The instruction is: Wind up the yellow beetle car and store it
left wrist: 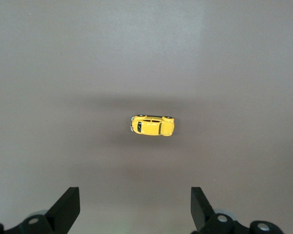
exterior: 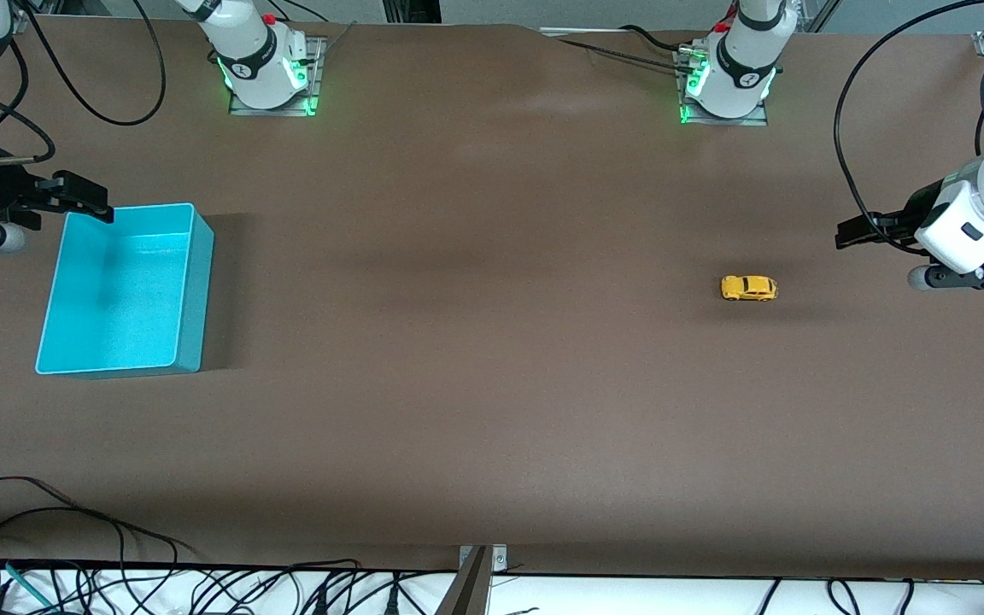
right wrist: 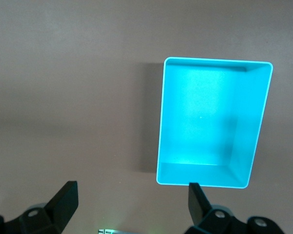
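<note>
left wrist view shows the left gripper (left wrist: pixel 133 209) spread wide and empty, hovering near the yellow beetle car (left wrist: pixel 153 125); the car sits on its wheels on the table (exterior: pixel 492 384) toward the left arm's end; nothing gripped yet, so the approach is in hand; next calls for descending and pinching its body; the right gripper (exterior: pixel 73 195), also spread, waits over the teal bin's (exterior: pixel 193 282) corner.

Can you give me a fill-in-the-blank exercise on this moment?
1. The yellow beetle car sits on the table toward the ____ arm's end.
2. The teal bin holds ____.
3. The left gripper stands ____, with nothing between its fingers.
4. The right gripper, also open, hangs over a corner of the ____.

Missing words: left; nothing; open; bin
</note>
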Controlling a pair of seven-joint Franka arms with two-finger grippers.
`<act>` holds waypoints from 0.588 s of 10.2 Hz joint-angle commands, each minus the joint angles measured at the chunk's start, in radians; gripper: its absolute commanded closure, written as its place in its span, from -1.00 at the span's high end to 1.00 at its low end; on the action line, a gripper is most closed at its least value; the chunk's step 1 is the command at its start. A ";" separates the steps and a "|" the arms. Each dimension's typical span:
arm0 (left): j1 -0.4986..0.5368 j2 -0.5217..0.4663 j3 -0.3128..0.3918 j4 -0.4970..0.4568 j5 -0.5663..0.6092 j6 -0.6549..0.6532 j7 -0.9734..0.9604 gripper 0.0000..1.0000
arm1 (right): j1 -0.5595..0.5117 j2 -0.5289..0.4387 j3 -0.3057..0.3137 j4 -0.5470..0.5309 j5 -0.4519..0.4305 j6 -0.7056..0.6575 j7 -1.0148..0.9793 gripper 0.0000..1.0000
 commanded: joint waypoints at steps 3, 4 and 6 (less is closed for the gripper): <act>0.000 0.006 0.004 -0.001 -0.024 0.008 -0.007 1.00 | -0.003 -0.001 -0.002 0.005 0.011 -0.012 -0.024 1.00; 0.000 0.007 0.004 -0.001 -0.024 0.008 -0.007 1.00 | -0.003 -0.001 -0.004 0.005 0.011 -0.012 -0.024 1.00; 0.000 0.007 0.004 -0.001 -0.024 0.008 -0.007 1.00 | -0.003 -0.001 -0.004 0.005 0.011 -0.009 -0.024 1.00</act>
